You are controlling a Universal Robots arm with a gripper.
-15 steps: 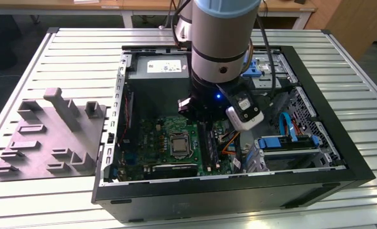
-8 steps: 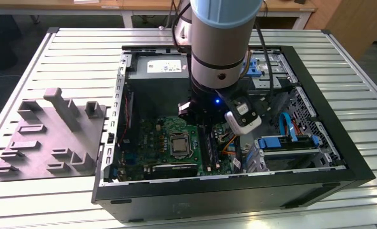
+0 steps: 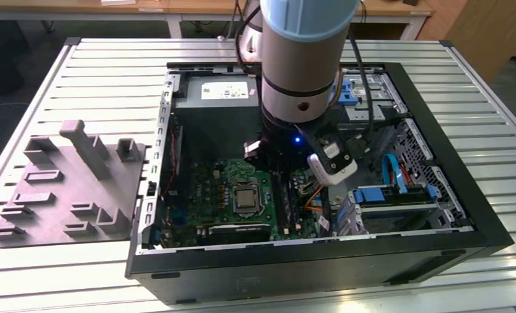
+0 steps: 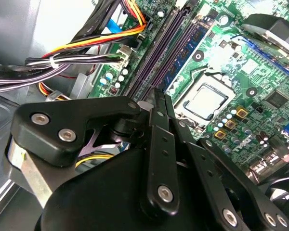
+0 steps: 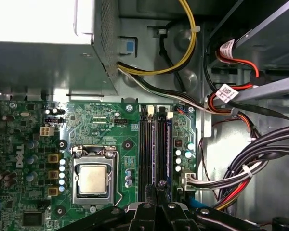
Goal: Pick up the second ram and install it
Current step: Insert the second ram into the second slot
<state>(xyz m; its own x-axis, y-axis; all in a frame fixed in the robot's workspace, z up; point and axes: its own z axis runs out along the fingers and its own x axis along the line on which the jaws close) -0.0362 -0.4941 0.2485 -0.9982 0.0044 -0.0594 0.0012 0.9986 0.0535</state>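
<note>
Inside the open computer case [image 3: 310, 261] my arm [image 3: 297, 98] reaches down onto the green motherboard [image 3: 231, 176]. My gripper [image 4: 156, 96] [image 5: 159, 185] is shut, its black fingertips pressed together around the middle of the long black memory slots [image 5: 145, 144]. The second ram [image 4: 185, 48], a dark blue strip with small chips, stands on edge in the slots right beside the fingertips. In the first wrist view it shows as a thin blue line [image 5: 168, 144]. I cannot tell whether the fingertips touch it.
The silver processor [image 5: 93, 179] sits beside the slots. Bundles of coloured cables [image 5: 250, 163] run on the slots' other side. The power supply [image 3: 223, 91] and a drive cage with blue tabs [image 3: 388, 192] crowd the case. A grey fixture [image 3: 66, 182] lies on the slatted table at the exterior view's left.
</note>
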